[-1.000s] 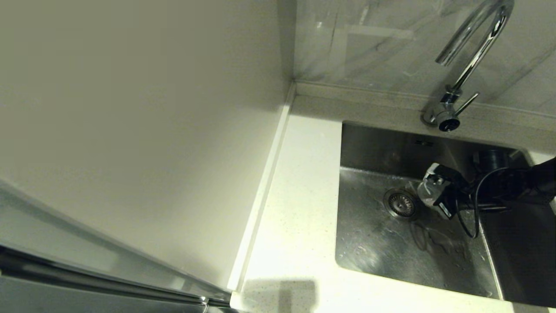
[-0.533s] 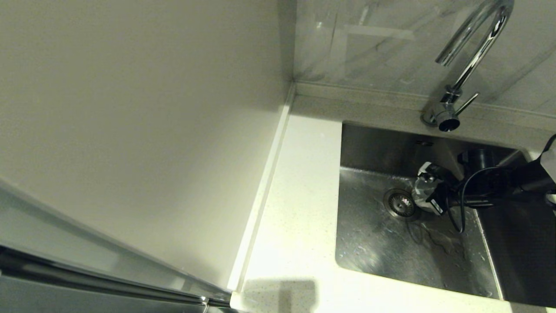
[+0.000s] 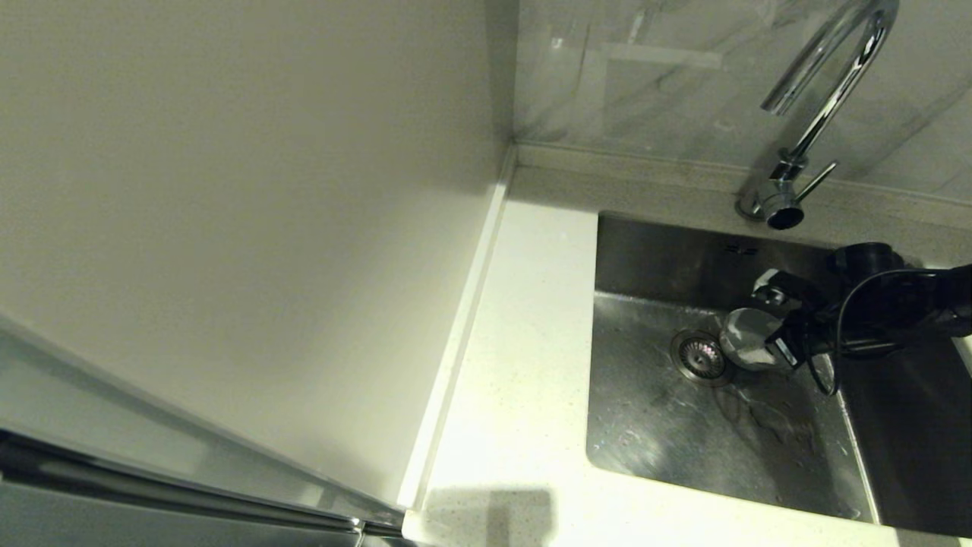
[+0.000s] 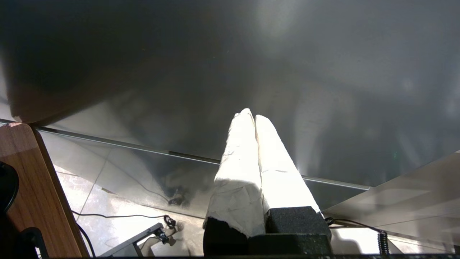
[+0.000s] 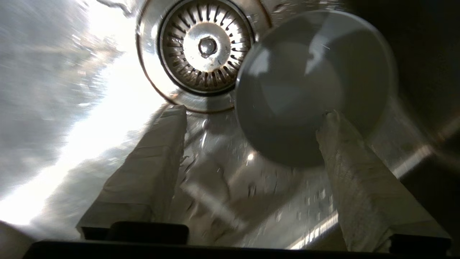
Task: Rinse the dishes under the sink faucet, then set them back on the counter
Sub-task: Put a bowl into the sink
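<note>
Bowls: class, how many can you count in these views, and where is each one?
1. A single pale bowl lies on the sink floor beside the drain, just in front of the open right gripper. Others may sit outside the views.

Home kitchen, steel sink point(image 3: 645, 425) (drain strainer visible), chrome faucet point(image 3: 824, 106), speckled counter point(image 3: 524, 365), marbled wall tiles point(image 3: 653, 83)

The right arm point(image 3: 904, 315) is black, with a thin black cable looping beside its wrist. Both grippers carry long tapered fingers point(image 4: 248, 172) wrapped in pale, wrinkled tape over black bases.
</note>
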You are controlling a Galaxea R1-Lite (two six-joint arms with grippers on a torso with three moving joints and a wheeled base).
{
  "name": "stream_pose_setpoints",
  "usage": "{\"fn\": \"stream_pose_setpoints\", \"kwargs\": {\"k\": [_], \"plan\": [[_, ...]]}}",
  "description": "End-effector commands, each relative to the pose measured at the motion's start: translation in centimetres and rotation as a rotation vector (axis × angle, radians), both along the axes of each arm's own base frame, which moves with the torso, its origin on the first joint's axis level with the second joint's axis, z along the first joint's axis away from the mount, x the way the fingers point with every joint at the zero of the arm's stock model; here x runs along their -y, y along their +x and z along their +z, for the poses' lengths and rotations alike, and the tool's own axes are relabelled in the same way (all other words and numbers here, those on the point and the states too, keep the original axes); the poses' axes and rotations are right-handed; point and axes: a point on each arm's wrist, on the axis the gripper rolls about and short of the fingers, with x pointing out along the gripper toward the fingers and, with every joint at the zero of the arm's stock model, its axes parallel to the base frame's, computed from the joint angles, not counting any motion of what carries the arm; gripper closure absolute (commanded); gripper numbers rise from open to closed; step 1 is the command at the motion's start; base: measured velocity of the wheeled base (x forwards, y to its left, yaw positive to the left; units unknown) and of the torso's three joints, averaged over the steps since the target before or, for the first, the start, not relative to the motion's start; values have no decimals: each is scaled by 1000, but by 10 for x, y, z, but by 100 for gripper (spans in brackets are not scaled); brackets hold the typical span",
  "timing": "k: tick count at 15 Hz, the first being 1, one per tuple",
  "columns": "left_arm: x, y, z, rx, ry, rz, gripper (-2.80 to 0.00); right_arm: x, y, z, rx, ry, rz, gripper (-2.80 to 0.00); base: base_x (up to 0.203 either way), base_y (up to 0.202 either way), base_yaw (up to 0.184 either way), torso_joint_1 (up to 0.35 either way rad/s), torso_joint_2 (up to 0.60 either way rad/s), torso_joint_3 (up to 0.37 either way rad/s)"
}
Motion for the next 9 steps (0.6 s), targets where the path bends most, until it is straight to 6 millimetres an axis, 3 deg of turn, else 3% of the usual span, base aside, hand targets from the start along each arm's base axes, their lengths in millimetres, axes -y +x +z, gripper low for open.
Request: {"fn": "stream_pose_setpoints", "kwargs": {"k": [1, 4, 9], "plan": [[0, 0, -1, -2, 0, 1, 0, -2, -27, 60, 82, 40, -68, -280, 0, 0, 0, 0, 0, 0], [0, 0, -1, -2, 0, 1, 0, -1, -66, 106, 76, 119, -171, -280, 0, 0, 0, 0, 0, 0], [0, 0, -1, -2, 0, 1, 0, 23, -138, 151, -213, 227, -382, -280, 0, 0, 0, 0, 0, 0]]}}
